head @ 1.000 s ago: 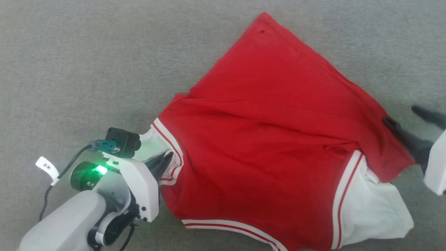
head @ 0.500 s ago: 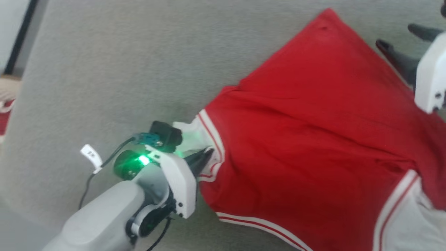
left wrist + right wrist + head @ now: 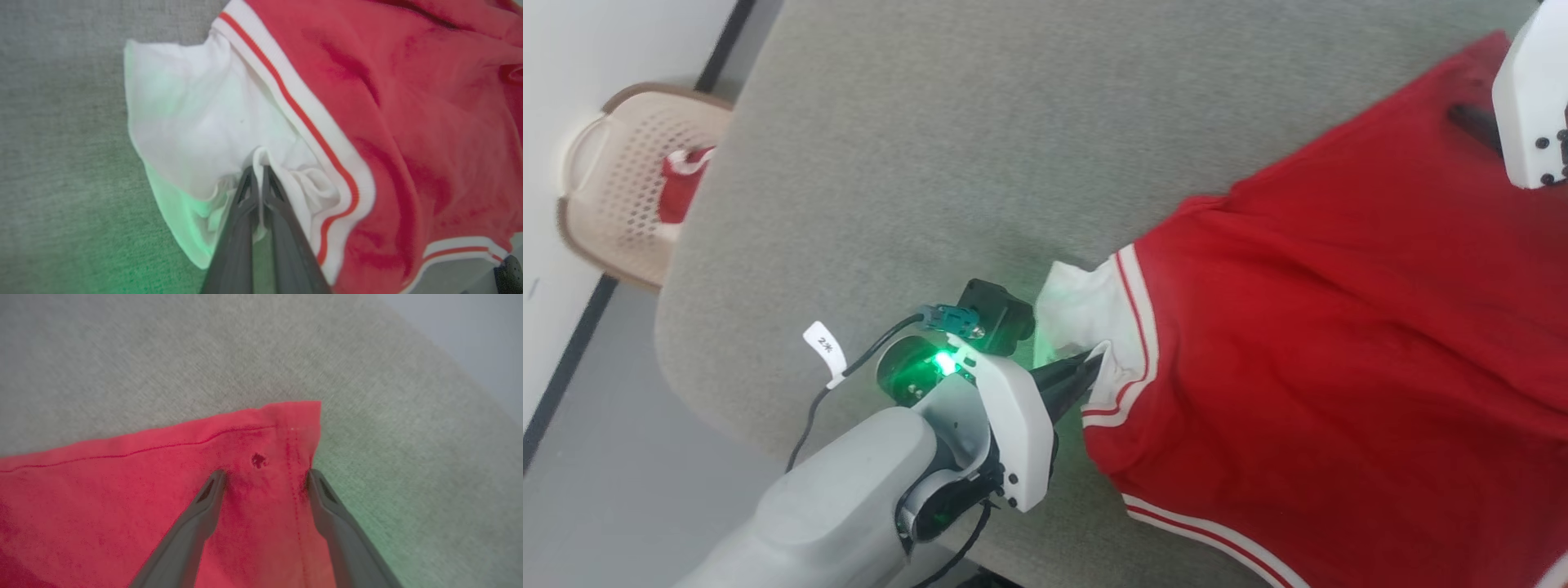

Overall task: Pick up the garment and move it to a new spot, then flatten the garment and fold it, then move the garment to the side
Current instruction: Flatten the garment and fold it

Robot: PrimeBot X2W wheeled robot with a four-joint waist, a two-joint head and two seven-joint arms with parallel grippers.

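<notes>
On the grey table (image 3: 915, 147), the red jersey (image 3: 1339, 367) lies rightward, white sleeve (image 3: 1078, 306) pinched by the left gripper (image 3: 1094, 359). Left wrist view — fingers (image 3: 241, 228) clamped on a sleeve fold. Right wrist view — right gripper (image 3: 265, 475) spread wide over the hem corner (image 3: 302, 416).

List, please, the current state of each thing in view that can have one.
Small red jersey-style T-shirt with white sleeves: unfolded, creased, spread on the grey surface.
Left gripper: shut on the white sleeve.
Right gripper: open, fingers astride the red hem corner.
Beige perforated plastic basket: on the floor, holding red-and-white cloth.
</notes>
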